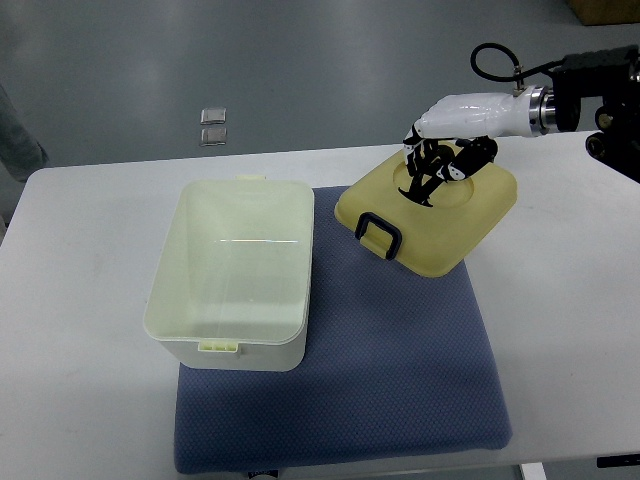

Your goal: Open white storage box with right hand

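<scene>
Already your right hand (455, 140) has its fingers (432, 168) curled down onto the far part of the lid (430, 215), which lies directly beneath them, off and to the right of the white storage box (232, 275). That box stands open on the mat's (400, 370) left side; the lid's dark handle (380, 233) points back toward it, so any release happens right of the box.

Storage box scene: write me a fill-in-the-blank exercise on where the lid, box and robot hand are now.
1. The lid lies to the ____ of the storage box in the picture.
2. The box stands open and ____ inside.
3. The right robot hand rests on the ____.
4. The box and the lid both sit partly on a ____ mat.

Missing words: right; empty; lid; blue
</scene>
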Controlling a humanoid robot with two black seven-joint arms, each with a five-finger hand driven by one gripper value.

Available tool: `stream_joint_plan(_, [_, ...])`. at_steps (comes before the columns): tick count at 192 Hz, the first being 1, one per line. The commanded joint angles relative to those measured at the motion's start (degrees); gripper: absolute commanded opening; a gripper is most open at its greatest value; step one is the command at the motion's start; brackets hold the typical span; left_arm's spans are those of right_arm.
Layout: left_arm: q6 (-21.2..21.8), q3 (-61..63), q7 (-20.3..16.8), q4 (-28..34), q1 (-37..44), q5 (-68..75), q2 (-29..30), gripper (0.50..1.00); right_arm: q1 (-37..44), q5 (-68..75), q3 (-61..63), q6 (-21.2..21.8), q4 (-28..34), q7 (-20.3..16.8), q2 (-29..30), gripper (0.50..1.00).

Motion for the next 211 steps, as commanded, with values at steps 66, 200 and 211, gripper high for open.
stream_joint_plan(66, [0.00, -0.07, -0.01, 0.00, 0.00, 0.00, 0.00, 1.000, -5.26, -0.12, -0.16, -1.30, -0.17, 0.01, 3.57, 0.500])
stream_joint_plan(200, [0.00, 0.02, -0.01, 0.00, 0.00, 0.00, 0.00, 1.000, -8.25, 1.02, -0.78, -0.59, 0.10, 0.01, 7.35, 0.621])
stream_joint_plan(211, [0.00, -0.07, -0.01, 0.00, 0.00, 0.00, 0.00, 1.000, -8.25, 1.37, -0.34, 0.02, 0.10, 0.01, 7.26, 0.801])
